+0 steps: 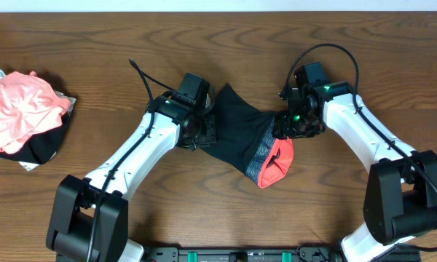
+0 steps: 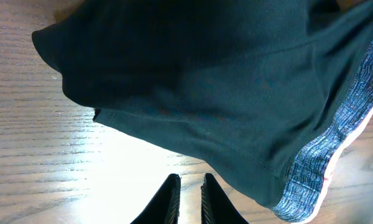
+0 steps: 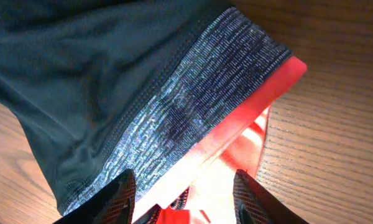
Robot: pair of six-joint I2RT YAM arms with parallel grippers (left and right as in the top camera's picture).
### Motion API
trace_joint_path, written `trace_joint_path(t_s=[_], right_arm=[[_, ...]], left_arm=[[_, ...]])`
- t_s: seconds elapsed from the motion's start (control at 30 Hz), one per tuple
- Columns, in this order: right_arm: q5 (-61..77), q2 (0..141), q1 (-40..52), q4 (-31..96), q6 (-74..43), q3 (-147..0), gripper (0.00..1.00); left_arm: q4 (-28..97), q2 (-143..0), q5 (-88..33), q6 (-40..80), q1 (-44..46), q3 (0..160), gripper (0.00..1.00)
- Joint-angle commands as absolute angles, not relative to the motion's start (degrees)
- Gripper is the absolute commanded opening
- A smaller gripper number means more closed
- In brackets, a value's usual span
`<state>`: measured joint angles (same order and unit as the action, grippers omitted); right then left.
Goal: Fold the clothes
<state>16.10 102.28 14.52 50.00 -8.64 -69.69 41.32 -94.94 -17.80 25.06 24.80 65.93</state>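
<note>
The wooden bench [image 1: 58,44] fills my overhead view. Both arms reach in from the bottom edge, the left arm [image 1: 131,156] from the lower left and the right arm [image 1: 364,127] from the lower right. They meet at the leggings [image 1: 237,131], which lie bunched in the centre of the frame between the two wrists. The black cloth spreads toward the upper middle. The grey waistband [image 1: 261,156] and its coral edge [image 1: 279,161] trail toward the lower right of the bundle.

At the far left edge sits a separate heap [image 1: 14,109], a pink garment on top of something black.

On my left wrist view, the left claw [image 2: 190,180] is pinched nearly closed and holds nothing, with the black fabric just ahead of it. On the right wrist view, the right claw [image 3: 183,177] stands apart with the coral edge between its fingers [image 3: 121,199]. I cannot tell whether they press it.
</note>
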Motion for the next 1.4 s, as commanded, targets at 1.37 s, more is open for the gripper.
trace_joint_path(t_s=[1.37], right_arm=[[16.51, 102.06, 11.38, 36.64, -15.59, -65.80, 0.50]], left_arm=[[41.52, -94.43, -17.30, 24.27, 24.71, 66.61, 0.47]])
